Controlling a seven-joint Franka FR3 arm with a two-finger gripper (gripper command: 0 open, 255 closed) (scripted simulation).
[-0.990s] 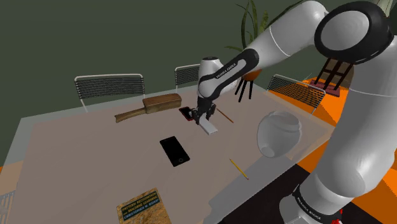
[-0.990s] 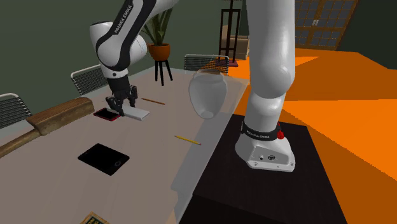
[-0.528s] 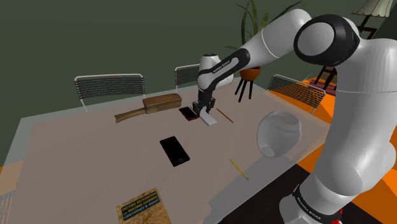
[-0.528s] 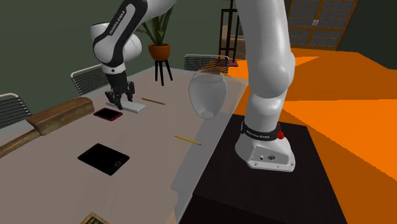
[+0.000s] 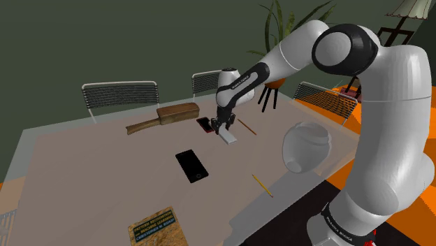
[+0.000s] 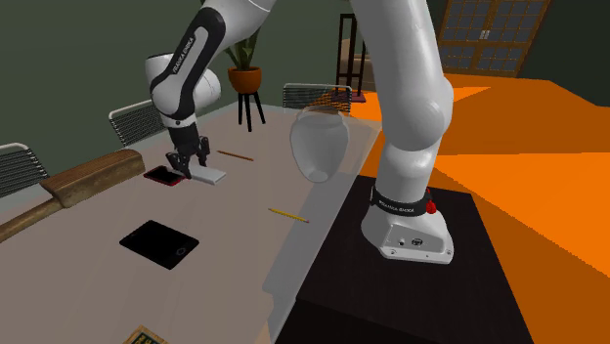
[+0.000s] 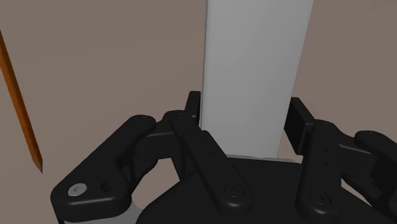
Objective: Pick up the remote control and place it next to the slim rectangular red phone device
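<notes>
Gripper (image 7: 245, 102) fingers (image 7: 193, 105) press against the two long edges of the white remote control (image 7: 257, 57) and clamp it between them. The remote's body runs forward from the fingertips. A thin brown pencil (image 7: 19, 95) lies on the table (image 7: 114, 51) beside the gripper, apart from the remote.

In the shoulder view the gripper points down over the far half of the table. The remote extends from the fingers toward 5 o'clock, low at the tabletop. Whether it rests on the surface cannot be told.

The slim red phone (image 5: 205, 124) lies flat just beside the remote, at 10 o'clock from it. The brown pencil lies at 2 o'clock from the remote, near it.

Further out:
- A wooden block with a handle (image 5: 171, 114) lies at 9 o'clock from the phone.
- A black tablet (image 5: 191, 165) lies at 7 o'clock from the remote, well apart.
- A yellow pencil (image 5: 262, 185) lies at 5 o'clock.
- A clear vase (image 5: 305, 147) stands at 3 o'clock, by the table's edge.
- A book (image 5: 157, 227) lies at 7 o'clock, at the near edge.
</notes>
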